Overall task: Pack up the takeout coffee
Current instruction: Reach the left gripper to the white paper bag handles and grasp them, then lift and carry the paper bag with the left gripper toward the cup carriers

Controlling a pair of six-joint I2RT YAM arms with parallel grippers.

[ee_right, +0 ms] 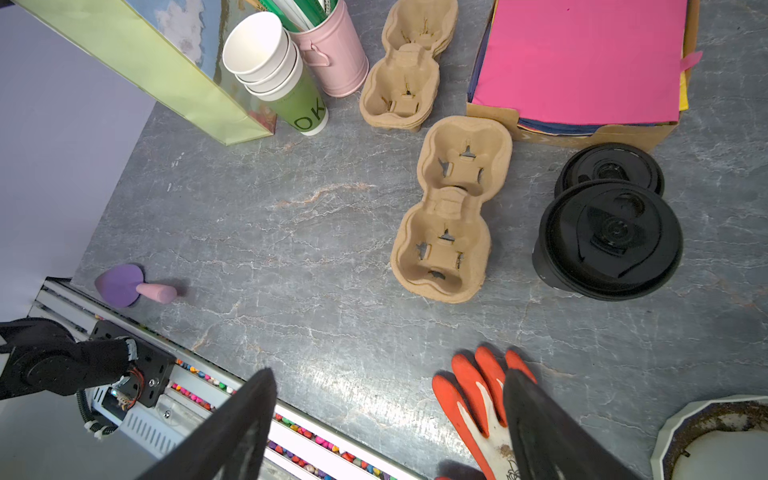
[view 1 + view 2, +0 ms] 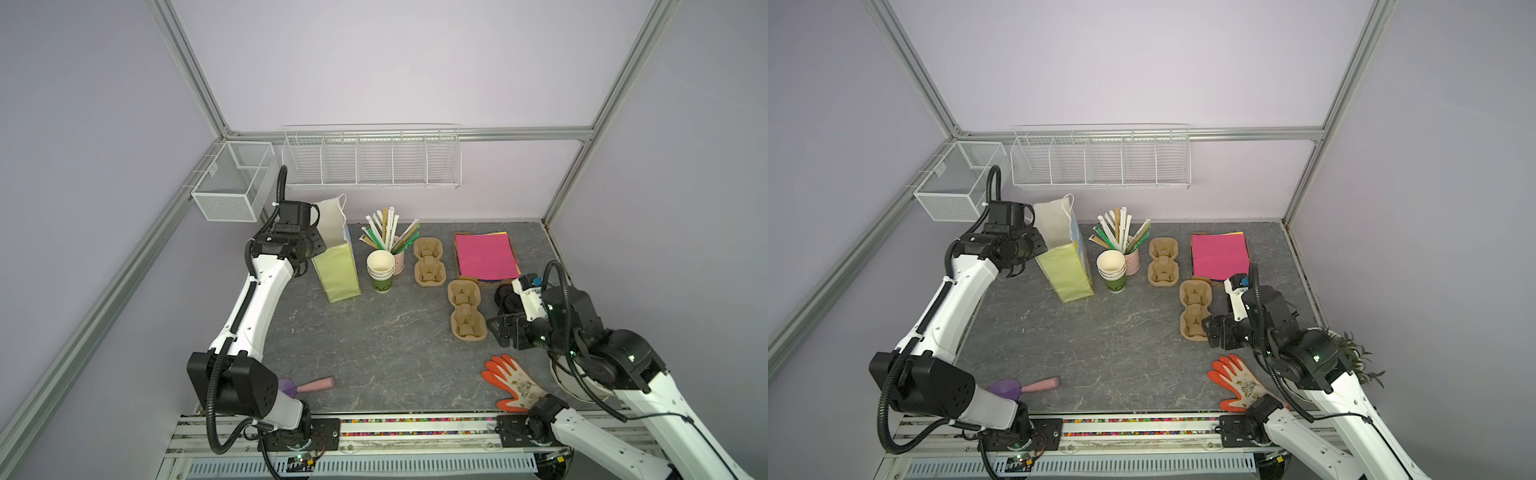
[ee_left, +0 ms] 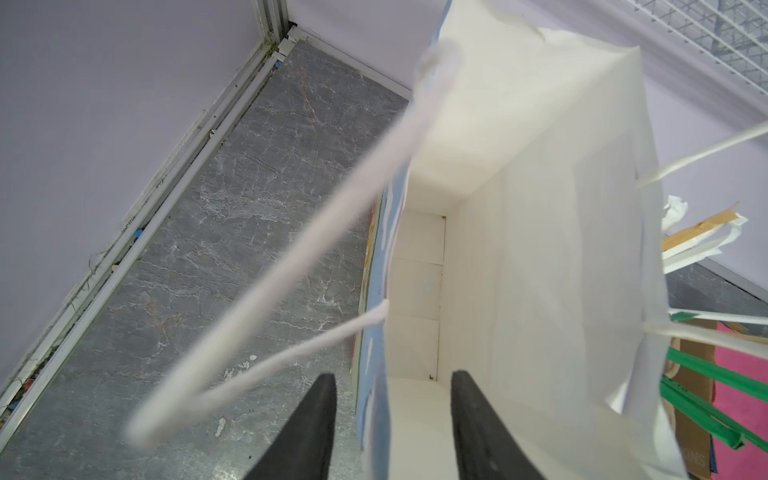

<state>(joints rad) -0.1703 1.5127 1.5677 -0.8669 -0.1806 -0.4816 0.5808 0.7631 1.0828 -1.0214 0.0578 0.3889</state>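
A robotics lab cell dressed as a takeout stand: plain lilac panels (image 2: 395, 62) in aluminium framing (image 2: 193, 75) box in a grey marble-look counter (image 2: 374, 353); 2 white-and-black robot arms (image 2: 257, 299) are mounted on a slotted rail (image 2: 415, 432) at its front; white wire baskets (image 2: 370, 162) hang on the walls; café stock stands about: stacked paper cups (image 2: 380, 266), wrapped straws (image 2: 388, 230) in a pink tin (image 1: 332, 58), pulp cup carriers (image 2: 429, 262), a gift bag (image 2: 336, 274), a black lidded takeout coffee (image 1: 606, 241).
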